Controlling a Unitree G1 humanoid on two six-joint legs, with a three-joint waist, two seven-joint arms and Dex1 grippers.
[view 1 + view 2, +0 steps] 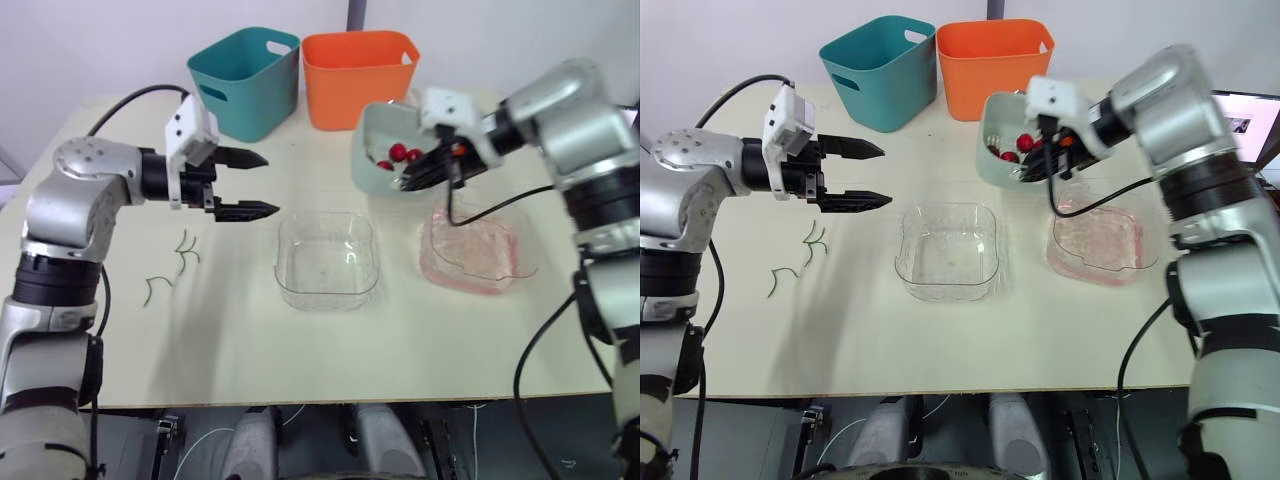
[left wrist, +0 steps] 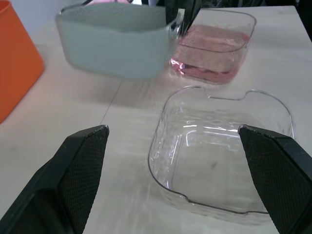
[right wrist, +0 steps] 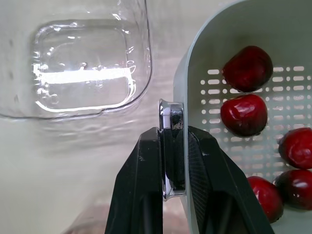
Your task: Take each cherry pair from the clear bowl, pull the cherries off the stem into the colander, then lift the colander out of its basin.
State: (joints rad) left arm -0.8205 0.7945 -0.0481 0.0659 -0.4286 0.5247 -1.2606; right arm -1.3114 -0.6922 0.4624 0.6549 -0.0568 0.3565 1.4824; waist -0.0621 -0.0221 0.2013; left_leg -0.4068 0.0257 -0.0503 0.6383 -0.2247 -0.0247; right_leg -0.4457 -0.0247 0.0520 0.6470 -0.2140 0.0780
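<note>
Teal bin point(image 1: 243, 85) and orange bin point(image 1: 358, 75) crowd behind the colander point(image 1: 372, 150); two clear containers lie nearer.

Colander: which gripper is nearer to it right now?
Right. The right gripper is shut on the rim of the colander. The left gripper hangs open over the table, off to the colander's left and apart from it.

Left pincer point(image 1: 270, 183) wide apart; right pincer point(image 3: 173, 132) clamped on colander point(image 1: 372, 137) rim.
</note>
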